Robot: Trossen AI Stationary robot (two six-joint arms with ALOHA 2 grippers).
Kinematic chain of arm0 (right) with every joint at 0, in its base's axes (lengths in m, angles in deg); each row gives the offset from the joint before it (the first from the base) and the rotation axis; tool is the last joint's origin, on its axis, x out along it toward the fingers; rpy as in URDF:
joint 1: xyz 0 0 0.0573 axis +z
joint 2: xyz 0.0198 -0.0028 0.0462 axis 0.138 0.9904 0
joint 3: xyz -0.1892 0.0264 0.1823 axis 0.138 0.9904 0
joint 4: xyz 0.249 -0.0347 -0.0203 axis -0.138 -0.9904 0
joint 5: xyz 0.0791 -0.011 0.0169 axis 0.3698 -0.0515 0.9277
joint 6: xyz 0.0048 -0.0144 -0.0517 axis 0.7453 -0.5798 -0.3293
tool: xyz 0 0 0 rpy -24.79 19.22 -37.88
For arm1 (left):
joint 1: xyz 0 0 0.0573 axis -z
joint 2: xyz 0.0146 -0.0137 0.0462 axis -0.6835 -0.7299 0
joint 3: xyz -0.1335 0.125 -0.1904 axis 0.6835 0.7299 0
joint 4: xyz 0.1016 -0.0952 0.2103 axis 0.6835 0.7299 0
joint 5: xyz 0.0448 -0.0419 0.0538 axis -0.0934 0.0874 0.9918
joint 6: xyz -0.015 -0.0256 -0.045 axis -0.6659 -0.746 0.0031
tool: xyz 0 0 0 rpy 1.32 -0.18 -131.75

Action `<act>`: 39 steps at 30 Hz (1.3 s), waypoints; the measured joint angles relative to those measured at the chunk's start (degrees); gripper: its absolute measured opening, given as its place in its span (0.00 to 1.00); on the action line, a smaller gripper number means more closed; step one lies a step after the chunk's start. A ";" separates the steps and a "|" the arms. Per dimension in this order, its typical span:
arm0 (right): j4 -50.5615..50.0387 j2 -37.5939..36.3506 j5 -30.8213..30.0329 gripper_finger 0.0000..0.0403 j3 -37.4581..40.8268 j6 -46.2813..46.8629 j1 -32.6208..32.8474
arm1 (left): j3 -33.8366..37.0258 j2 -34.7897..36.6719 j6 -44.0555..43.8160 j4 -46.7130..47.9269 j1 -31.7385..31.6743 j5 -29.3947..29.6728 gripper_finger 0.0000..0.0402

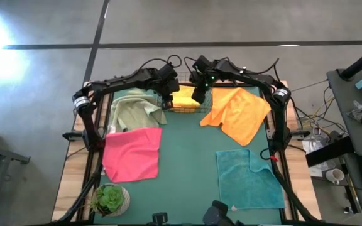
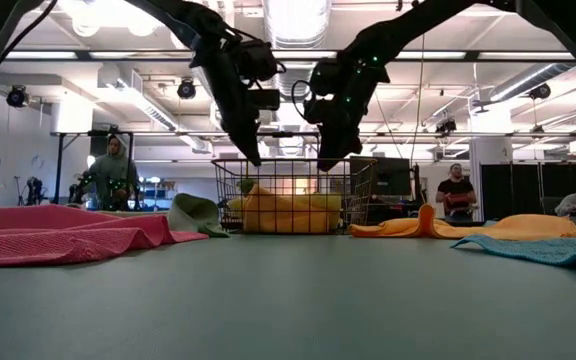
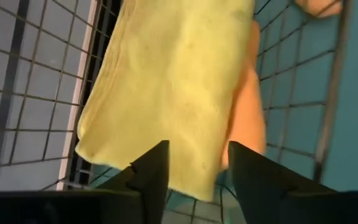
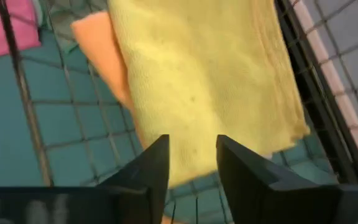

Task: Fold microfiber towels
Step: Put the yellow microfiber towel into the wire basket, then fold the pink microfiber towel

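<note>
Left gripper (image 3: 194, 168) fingers parted, nothing between, poised just above yellow towel (image 3: 173, 87) in wire basket (image 3: 36, 93). Right gripper (image 4: 191, 162) likewise parted, empty, over same yellow towel from opposite side. Orange towel (image 4: 101, 56) folded beneath yellow one, edge showing. Basket (image 1: 184, 100) at far middle of dark-green mat (image 1: 187, 163). Outward: second orange towel (image 1: 237, 113) spread right of basket; pale sage towel (image 1: 134, 108) crumpled left of it; pink towel (image 1: 132, 152) below sage; teal towel (image 1: 247, 179) near right. Potted plant (image 1: 110, 199) at near-left corner.
</note>
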 joint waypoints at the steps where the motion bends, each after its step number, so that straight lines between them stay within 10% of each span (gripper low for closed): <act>1: -1.44 -0.26 -0.01 0.34 -0.60 -0.15 -0.09 | -0.18 0.50 0.00 1.08 0.09 0.03 0.38; 14: -7.16 -8.32 0.24 0.40 -2.17 -1.92 -0.06 | 0.70 9.52 -12.02 10.98 1.50 0.16 0.41; 39: -7.15 -14.54 6.95 0.27 6.30 9.18 13.95 | 27.48 12.93 -26.89 2.34 20.39 -0.02 0.41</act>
